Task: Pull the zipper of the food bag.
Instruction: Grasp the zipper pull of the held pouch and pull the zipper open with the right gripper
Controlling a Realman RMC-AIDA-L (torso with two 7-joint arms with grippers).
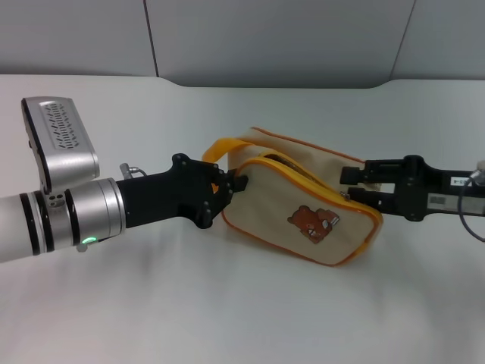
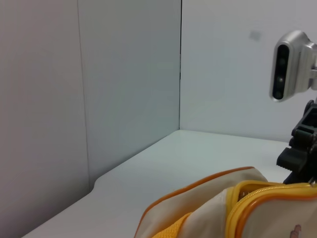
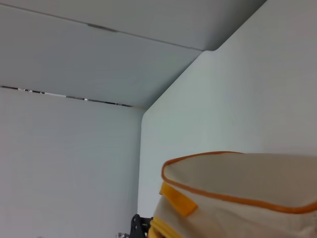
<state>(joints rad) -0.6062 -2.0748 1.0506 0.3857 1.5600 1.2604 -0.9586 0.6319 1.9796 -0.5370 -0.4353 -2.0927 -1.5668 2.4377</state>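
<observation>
Bag sits mid-table: the food bag (image 1: pixel 303 208) lies on the white table (image 1: pixel 227 318), bear patch (image 1: pixel 311 222) facing up toward you, between the two arms. Note the zipper (image 1: pixel 303 176), a yellow-orange track curving along the bag's top edge; the stretch you can see in the head view gapes slightly near the middle. Its pull tab is just visible at the bag's right end, beside the right gripper's lower finger. The yellow strap handle (image 1: pixel 223 146) loops out at the bag's left end.

Your left gripper (image 1: pixel 229 187) is pressed against that left end, fingertips touching the fabric just below the strap; whether they pinch cloth or the zip, you cannot tell. Your right gripper (image 1: pixel 356 184) meets the bag's right end, its black fingers slightly parted, one above and one below the top corner by the zip track; an actual grip is not discernible. In the left wrist view, the right arm's camera housing (image 2: pixel 292 64) shows beyond the bag.
</observation>
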